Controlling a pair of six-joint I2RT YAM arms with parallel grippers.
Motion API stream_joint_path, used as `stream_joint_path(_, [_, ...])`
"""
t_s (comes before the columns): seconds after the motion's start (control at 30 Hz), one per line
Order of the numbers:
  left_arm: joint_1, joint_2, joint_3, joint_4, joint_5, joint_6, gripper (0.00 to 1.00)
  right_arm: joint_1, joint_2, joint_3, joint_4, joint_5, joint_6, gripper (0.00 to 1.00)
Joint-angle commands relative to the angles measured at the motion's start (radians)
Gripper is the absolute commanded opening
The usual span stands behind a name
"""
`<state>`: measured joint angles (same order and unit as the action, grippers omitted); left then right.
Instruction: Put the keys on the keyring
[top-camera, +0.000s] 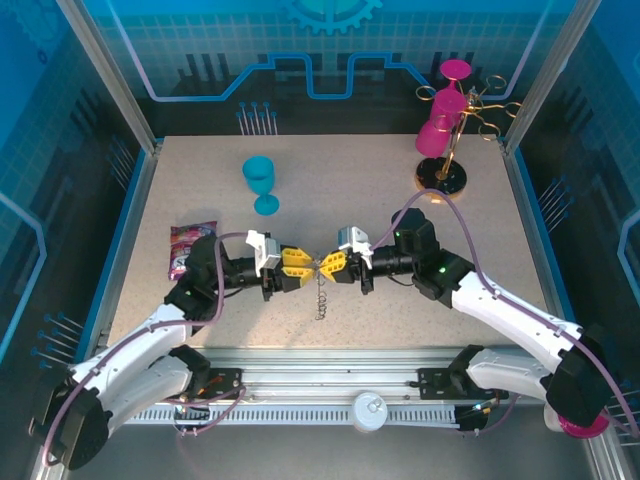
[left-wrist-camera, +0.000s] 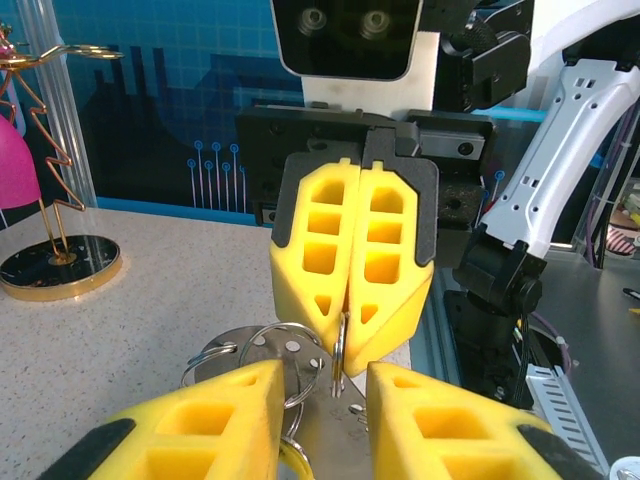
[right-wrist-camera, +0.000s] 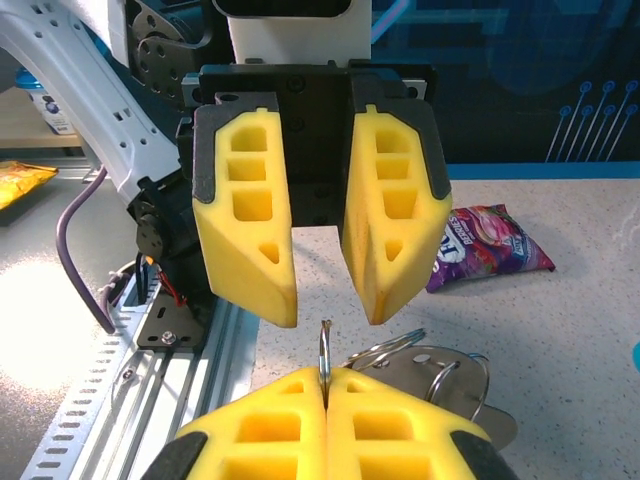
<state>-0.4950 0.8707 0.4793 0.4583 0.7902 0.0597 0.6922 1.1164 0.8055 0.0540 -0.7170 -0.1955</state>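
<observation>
My right gripper (top-camera: 328, 266) has its jaws pressed together on the keyring (right-wrist-camera: 324, 345). The keyring's thin metal ring stands upright and edge-on, low in the middle of the right wrist frame. My left gripper (top-camera: 303, 268) faces it tip to tip at the centre of the table (top-camera: 400, 200), jaws apart, with the ring just off their tips. The coiled wire (top-camera: 318, 298) runs lengthwise from there towards the bottom of the top frame. Flat silver pieces (left-wrist-camera: 262, 348) with wire loops sit just beside the ring.

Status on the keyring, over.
Right gripper shut on keyring. Left gripper open, tip to tip with it. Coiled wire dangles below. Goblet and snack packet stand apart.
</observation>
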Motion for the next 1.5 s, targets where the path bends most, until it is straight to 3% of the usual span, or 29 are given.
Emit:
stream_joint_path(0.0, [-0.003,0.002,-0.001,-0.050,0.032,0.025,0.27,-0.013,-0.007,0.000,0.071,-0.049,-0.008,0.00])
stream_joint_path(0.37, [-0.004,0.060,0.016,0.012,0.080,0.012,0.22,0.009,0.031,0.004,0.124,-0.051,0.031,0.00])
stream_joint_path(0.73, [-0.004,0.063,0.014,0.035,0.089,0.009,0.20,0.025,0.059,0.030,0.061,-0.039,0.004,0.00])
stream_joint_path(1.0, [-0.004,0.061,0.016,0.040,0.085,0.030,0.04,0.035,0.073,0.043,0.029,-0.047,-0.005,0.00])
stream_joint_path(1.13, [-0.004,0.040,0.016,0.011,0.059,0.076,0.00,0.033,0.063,0.048,-0.028,-0.004,-0.039,0.00])
stream_joint_path(1.27, [-0.013,0.007,0.031,-0.097,0.011,0.185,0.00,0.031,0.026,0.055,-0.120,0.095,-0.103,0.20])
stream_joint_path(1.47, [-0.058,-0.015,0.086,-0.347,-0.073,0.431,0.00,0.039,0.014,0.124,-0.288,0.182,-0.234,0.20])
